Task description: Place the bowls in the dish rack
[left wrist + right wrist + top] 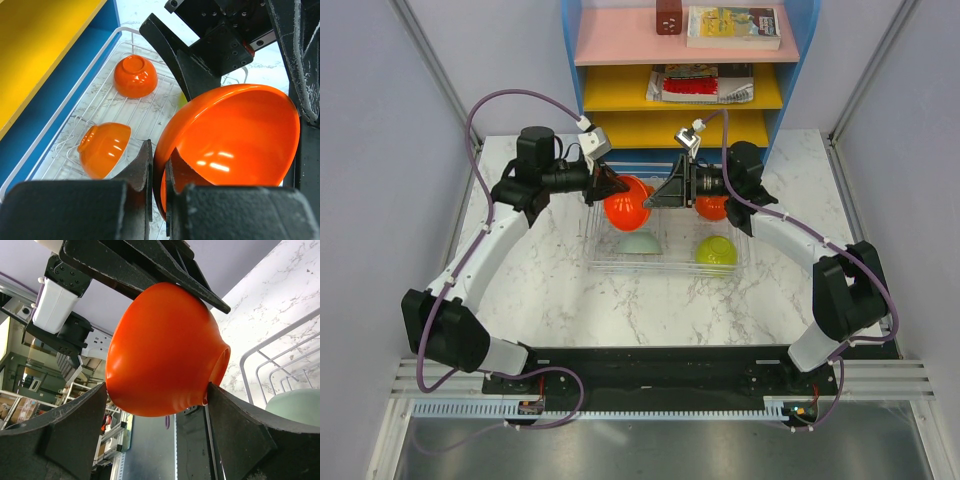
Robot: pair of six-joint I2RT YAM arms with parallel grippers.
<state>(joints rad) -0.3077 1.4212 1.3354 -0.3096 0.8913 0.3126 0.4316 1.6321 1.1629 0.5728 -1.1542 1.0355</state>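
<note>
My left gripper (159,170) is shut on the rim of an orange bowl (235,140), one finger inside and one outside, and holds it in the air over the dish rack (600,262). My right gripper (156,390) stands open around the same bowl (160,345). One of its fingers (235,430) touches the bowl's foot, while the other is just clear of the rim. Two more orange bowls (135,75) (102,148) lie in the rack. A pale mint bowl (638,243) and a lime green bowl (716,251) rest upside down near the rack's front.
The blue shelf unit (795,60) with pink and yellow shelves stands directly behind the rack, close to both wrists. Books and a brown box lie on its shelves. Marble tabletop (620,310) lies in front of the rack.
</note>
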